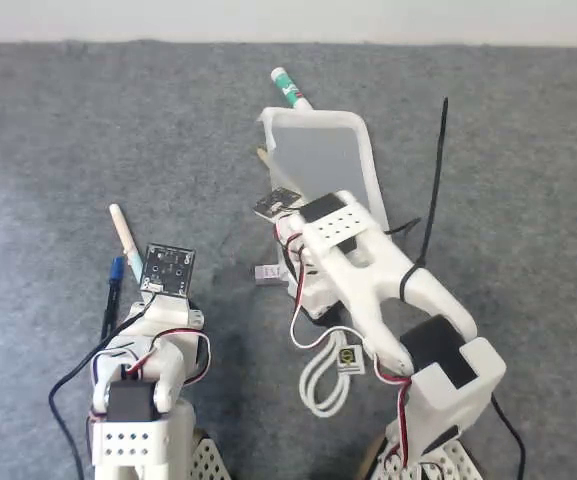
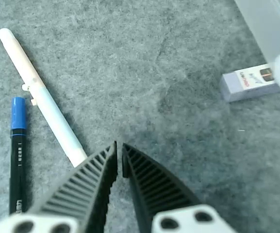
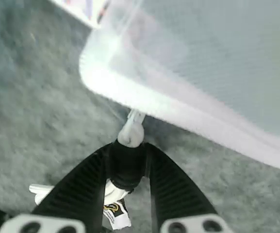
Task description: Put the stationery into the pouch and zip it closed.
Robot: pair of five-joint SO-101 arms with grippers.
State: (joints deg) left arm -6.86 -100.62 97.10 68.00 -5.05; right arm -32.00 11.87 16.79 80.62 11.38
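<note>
My left pincer (image 2: 119, 148) hangs over the grey felt table (image 1: 58, 130), its ribbed jaws drawn almost together, with only a sliver between them and nothing in their grip. Just beside it lie two pens, close together but apart: a white-and-pale-blue pen (image 2: 40, 97) nearest the jaws, and a black pen with a blue cap (image 2: 17, 145) on its outer side. Toward the middle of the table, a small labelled block (image 2: 249, 81) rests near a corner of the translucent pouch (image 1: 318, 155). A loop of white cable (image 1: 320, 380) lies on the felt beneath my right arm. My right pincer (image 3: 127, 145) sits at the pouch's near rim, clamped on a dark, pale-tipped piece (image 3: 126, 167) whose tip meets that rim — pen or zip pull, I cannot tell. The pouch itself lies flat on the felt beyond the pincer. At its far corner a green-and-white pen (image 1: 289, 88) pokes out past the edge — whether its other end is inside the pouch I cannot tell.
</note>
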